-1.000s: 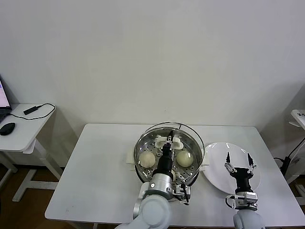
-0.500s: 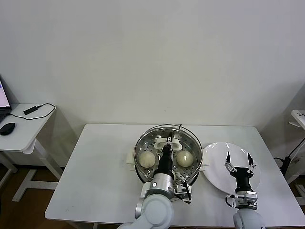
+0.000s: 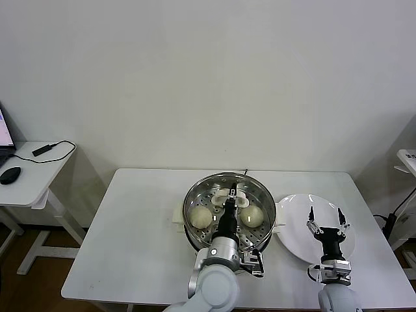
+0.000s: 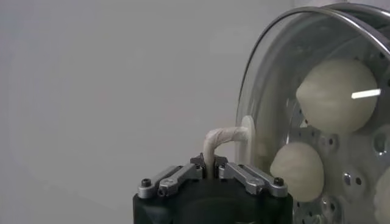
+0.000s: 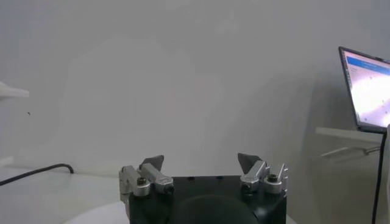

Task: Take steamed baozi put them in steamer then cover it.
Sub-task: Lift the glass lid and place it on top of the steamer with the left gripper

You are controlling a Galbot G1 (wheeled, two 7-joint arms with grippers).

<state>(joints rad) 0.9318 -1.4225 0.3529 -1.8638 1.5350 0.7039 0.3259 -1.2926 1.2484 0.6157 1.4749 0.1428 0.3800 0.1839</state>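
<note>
1. Glass cover (image 3: 229, 203) sits over the steamer (image 3: 228, 214) in the middle of the white surface (image 3: 136, 240); I can't tell if it's fully seated.
2. My left tool (image 3: 229, 197) is clamped narrow on the cover's white handle (image 4: 224, 139).
3. Through the glass I see baozi (image 3: 200, 216) resting on the perforated tray.
4. My right tool (image 3: 327, 221) hangs wide above the white plate (image 3: 294, 224), holding nothing.

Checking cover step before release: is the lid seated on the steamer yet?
Looks on: in the head view the cover lies level over the steamer, rim matching rim, baozi under glass. Left gripper grips its handle. Full seating: cannot tell.
</note>
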